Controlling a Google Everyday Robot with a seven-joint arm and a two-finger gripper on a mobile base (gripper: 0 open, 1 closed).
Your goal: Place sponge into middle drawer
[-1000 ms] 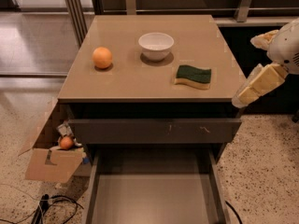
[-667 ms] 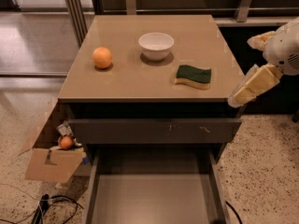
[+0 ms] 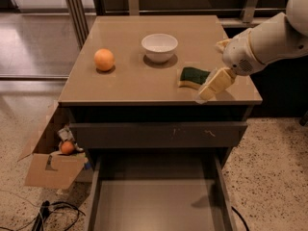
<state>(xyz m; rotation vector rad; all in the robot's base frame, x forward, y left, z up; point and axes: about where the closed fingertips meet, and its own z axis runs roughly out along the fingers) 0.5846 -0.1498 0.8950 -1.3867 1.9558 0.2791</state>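
The sponge [image 3: 191, 77], dark green on top with a yellow body, lies on the tan cabinet top [image 3: 134, 81] near its right front corner. My gripper [image 3: 211, 71] hangs over the sponge's right end, open and empty. One beige finger [image 3: 214, 83] reaches down past the sponge towards the front edge. The other finger [image 3: 222, 44] shows behind it. The middle drawer [image 3: 154, 206] is pulled out below, its plain grey floor bare.
A white bowl [image 3: 159, 46] and an orange fruit [image 3: 104, 59] stand on the cabinet top to the left of the sponge. A shut drawer with a dark scratched front [image 3: 159, 134] sits above the open one. A cardboard box [image 3: 50, 165] and cables lie on the floor at left.
My gripper has moved left from beyond the cabinet's right edge to over the sponge's right end. The sponge, bowl and fruit have not moved.
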